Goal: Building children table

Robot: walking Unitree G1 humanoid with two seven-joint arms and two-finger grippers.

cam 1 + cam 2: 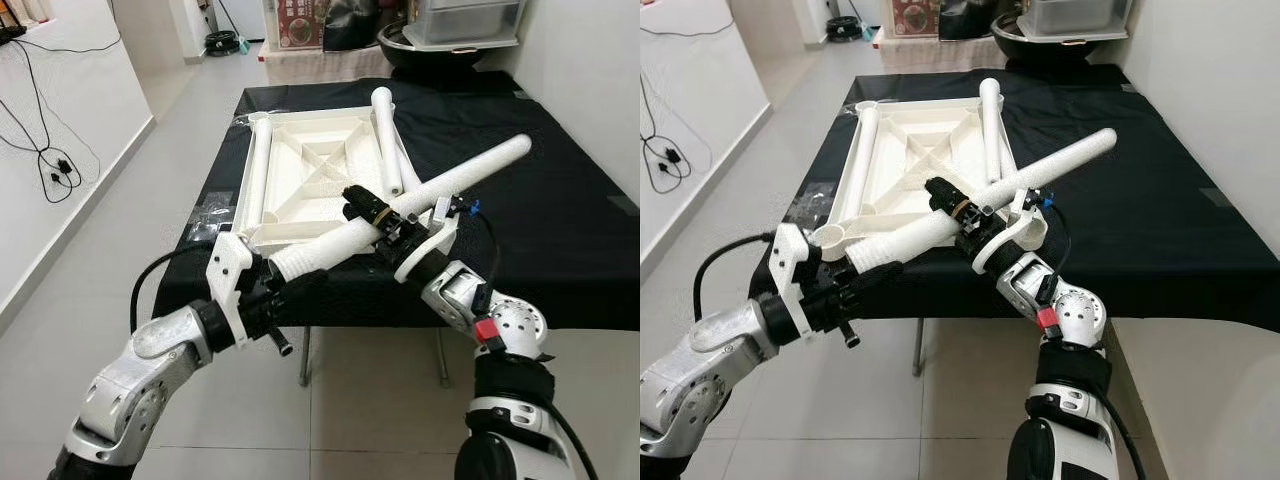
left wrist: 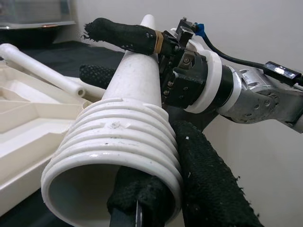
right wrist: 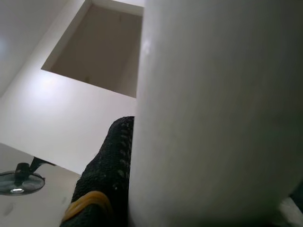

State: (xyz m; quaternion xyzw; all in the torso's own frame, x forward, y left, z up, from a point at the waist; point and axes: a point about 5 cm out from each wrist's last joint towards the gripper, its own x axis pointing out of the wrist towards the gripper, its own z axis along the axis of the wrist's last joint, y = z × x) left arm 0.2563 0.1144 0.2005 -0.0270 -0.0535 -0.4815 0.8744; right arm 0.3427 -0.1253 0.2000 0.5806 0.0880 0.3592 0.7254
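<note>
A white plastic tabletop lies upside down on the black-covered table. One white leg lies along its left side, and another leans at its far right corner. Both grippers hold a third long white leg slanted above the table's front edge. My left gripper is shut on its threaded end, with one black finger inside the hollow end and the other outside beside the ribs. My right gripper is shut on the leg's middle, where one finger presses against the tube.
Clear storage bins and a dark bowl stand behind the table. Cables hang on the left wall above the grey tiled floor. A white wall runs close along the right. The table's right half is bare black cloth.
</note>
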